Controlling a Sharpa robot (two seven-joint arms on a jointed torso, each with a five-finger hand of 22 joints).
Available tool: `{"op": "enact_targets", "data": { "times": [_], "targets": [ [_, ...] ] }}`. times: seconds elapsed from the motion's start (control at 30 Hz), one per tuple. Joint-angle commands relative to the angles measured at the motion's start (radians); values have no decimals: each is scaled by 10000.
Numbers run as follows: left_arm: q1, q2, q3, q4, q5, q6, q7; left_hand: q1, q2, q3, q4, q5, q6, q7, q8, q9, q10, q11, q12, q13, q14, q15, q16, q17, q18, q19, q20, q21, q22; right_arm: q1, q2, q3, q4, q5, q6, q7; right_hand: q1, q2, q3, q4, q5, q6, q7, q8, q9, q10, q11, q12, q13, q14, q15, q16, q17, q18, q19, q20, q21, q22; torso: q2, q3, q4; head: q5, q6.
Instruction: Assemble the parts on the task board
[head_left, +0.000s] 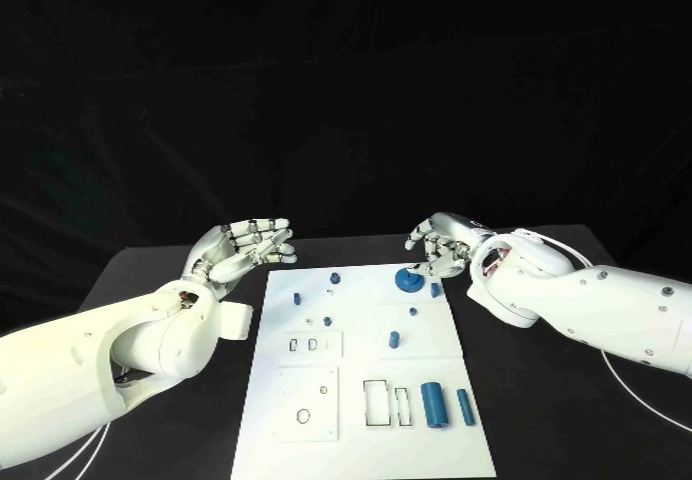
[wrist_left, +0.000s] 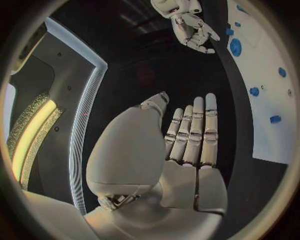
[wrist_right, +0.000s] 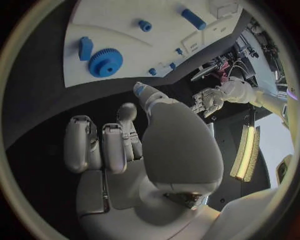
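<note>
The white task board (head_left: 361, 400) lies in the middle of the black table. A blue gear (head_left: 410, 281) sits at its far right corner, with a short blue peg (head_left: 436, 289) beside it. My right hand (head_left: 444, 245) hovers just over the gear with fingers curled. In the right wrist view its thumb and fingers are empty, short of the gear (wrist_right: 104, 62). My left hand (head_left: 245, 248) floats off the board's far left corner, fingers straight and close together, holding nothing. The left wrist view shows that palm (wrist_left: 187, 150) bare.
Two blue cylinders (head_left: 431, 403) (head_left: 466, 405) lie near the board's front right beside rectangular slots. Small blue pegs (head_left: 297, 297) (head_left: 335, 277) (head_left: 392, 339) stand along the far half. Bare black table runs down both sides of the board.
</note>
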Motion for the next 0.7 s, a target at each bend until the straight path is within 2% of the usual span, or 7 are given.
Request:
{"op": "enact_targets", "data": {
  "times": [0.03, 0.17, 0.3, 0.47, 0.63, 0.7],
  "targets": [
    [24, -4, 8, -7, 59, 165, 110, 72, -7, 38, -3, -44, -77, 281, -37, 12, -44, 10, -61, -11, -72, 0, -35, 8, -18, -81, 6, 66, 9, 14, 91, -1, -338, 1247, 1033, -232, 232, 50, -222, 152, 40, -182, 51, 76, 76, 353, 47, 1503, 1519, 593, 146, 303, 593, -161, 109, 12, 87, 294, -5, -13, -10, -47, -7],
    [24, 6, 8, -7, 67, 178, 118, 72, -7, 38, -3, -44, -77, 281, -37, 12, -44, 10, -61, -11, -72, 0, -35, 8, -18, -81, 6, 66, 9, 4, 219, -19, -678, 1255, 1268, -391, 345, 96, -579, 444, 38, -279, 104, 163, 156, 851, 110, 2708, 2752, 750, 206, 729, 1451, -218, 267, 83, 274, 567, 7, -14, 55, -73, -22],
    [24, -2, 8, 6, 69, 175, 120, 72, -7, 38, -3, -44, -77, 281, -37, 12, -44, 10, -61, -11, -72, 0, -35, 8, -18, -81, 6, 66, 9, -31, 336, -41, -879, 889, 1408, -582, 378, 90, -791, 614, 38, -317, 110, 208, 190, 1131, 124, 3169, 3238, 827, 225, 912, 1850, -259, 385, 101, 412, 748, 37, -8, 72, -83, -45],
    [24, -14, 9, 28, 67, 172, 122, 65, -12, 41, -1, -45, -80, 279, -39, 14, -44, 11, -68, -10, -82, 3, -45, 18, -19, -100, 10, 77, 17, -87, 486, -70, -1035, 482, 1477, -755, 444, 106, -1012, 769, 44, -399, 131, 218, 207, 1253, 149, 3402, 3483, 861, 250, 997, 2038, -282, 452, 122, 489, 856, 31, -22, 47, -82, -54],
    [24, -2, 9, 44, 65, 181, 124, 65, -12, 41, -1, -45, -80, 279, -39, 14, -44, 11, -68, -10, -82, 3, -45, 18, -19, -100, 10, 77, 17, -145, 625, -86, -1118, 238, 1463, -809, 494, 126, -1106, 827, 48, -441, 144, 217, 212, 1312, 162, 3502, 3591, 881, 263, 1040, 2139, -298, 493, 134, 539, 922, 31, -16, 84, -113, -80],
    [25, 1, 9, 49, 65, 184, 124, 65, -12, 41, -1, -45, -80, 279, -39, 14, -44, 11, -68, -10, -82, 3, -45, 18, -19, -100, 10, 77, 17, -173, 669, -90, -1134, 180, 1472, -820, 508, 137, -1124, 839, 49, -439, 145, 224, 216, 1346, 163, 3548, 3640, 889, 266, 1056, 2180, -305, 514, 136, 564, 952, 26, -17, 73, -98, -95]
  ]
}}
